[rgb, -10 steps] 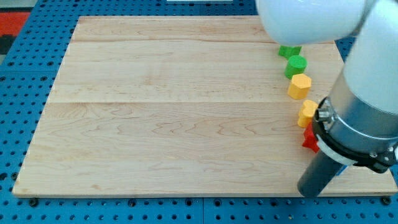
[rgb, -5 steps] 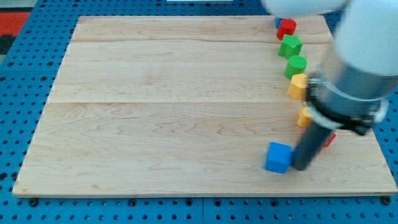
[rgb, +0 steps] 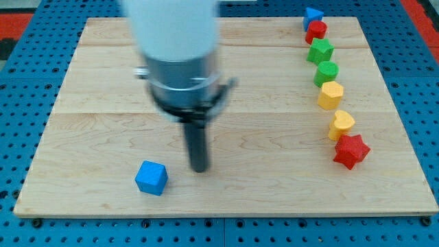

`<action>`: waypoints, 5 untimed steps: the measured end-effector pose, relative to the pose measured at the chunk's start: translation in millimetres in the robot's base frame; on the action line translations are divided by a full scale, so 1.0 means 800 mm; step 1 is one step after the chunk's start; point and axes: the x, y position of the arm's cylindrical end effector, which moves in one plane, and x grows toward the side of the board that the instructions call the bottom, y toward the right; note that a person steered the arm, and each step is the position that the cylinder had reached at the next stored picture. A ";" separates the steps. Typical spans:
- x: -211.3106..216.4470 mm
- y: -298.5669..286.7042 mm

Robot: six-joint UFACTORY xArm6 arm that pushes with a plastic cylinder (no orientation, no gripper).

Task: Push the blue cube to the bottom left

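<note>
Jaws are none: my tip [rgb: 199, 168] stands just right of the blue cube [rgb: 151, 178], apart, grasping nothing.

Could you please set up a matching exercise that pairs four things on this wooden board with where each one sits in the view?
Things:
1. blue cube
2. red star-shaped block
3. my tip
4. small blue block

Places:
A. top of the right-hand column
B. bottom left area of the board
C. just right of the blue cube, apart from it
D. bottom of the right-hand column

Pairs: 1-B, 2-D, 3-C, 4-A
</note>
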 end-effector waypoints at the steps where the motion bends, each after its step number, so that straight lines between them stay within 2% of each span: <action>1: 0.034 -0.039; 3: 0.007 -0.221; 4: 0.022 -0.151; 5: 0.043 0.023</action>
